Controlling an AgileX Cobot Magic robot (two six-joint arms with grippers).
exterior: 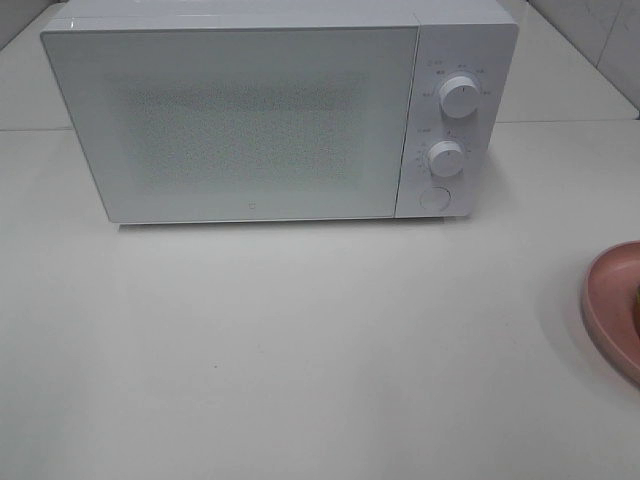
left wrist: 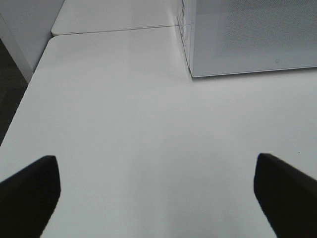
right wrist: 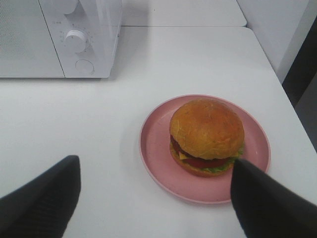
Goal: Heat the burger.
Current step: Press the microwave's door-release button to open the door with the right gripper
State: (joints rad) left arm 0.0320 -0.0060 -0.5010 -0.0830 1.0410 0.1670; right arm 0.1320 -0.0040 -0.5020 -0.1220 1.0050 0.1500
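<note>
Burger (right wrist: 206,135): sits upright on the plate (right wrist: 154,144), a little toward the side away from the microwave; domed brown bun on top, with dark patty, red, yellow and green layers showing at its edge.
Plate: pink and round, flat on the table (exterior: 300,350) toward its right edge, well apart from the microwave (exterior: 240,120); in the high view only part of its rim shows, at the right border.
Microwave: white, at the back of the table, facing front.
Door (exterior: 235,125): shut, speckled panel.
Controls: upper knob (exterior: 458,97), lower knob (exterior: 445,158) and round button (exterior: 434,197) in a column to the right of the door.
Left gripper (left wrist: 154,163): jaws spread wide with nothing between them but bare table. It hangs above the table's left part and points forward and down, toward the microwave's near left corner; it touches nothing.
Right gripper (right wrist: 156,163): jaws wide apart and holding nothing. It hangs above the table short of the plate, tilted down toward it. The burger lies ahead of the jaw tips, not between them. One jaw tip overlaps the plate's near rim in the wrist view; it does not touch.
Arms: only the dark jaw tips show, each in its own wrist view.
</note>
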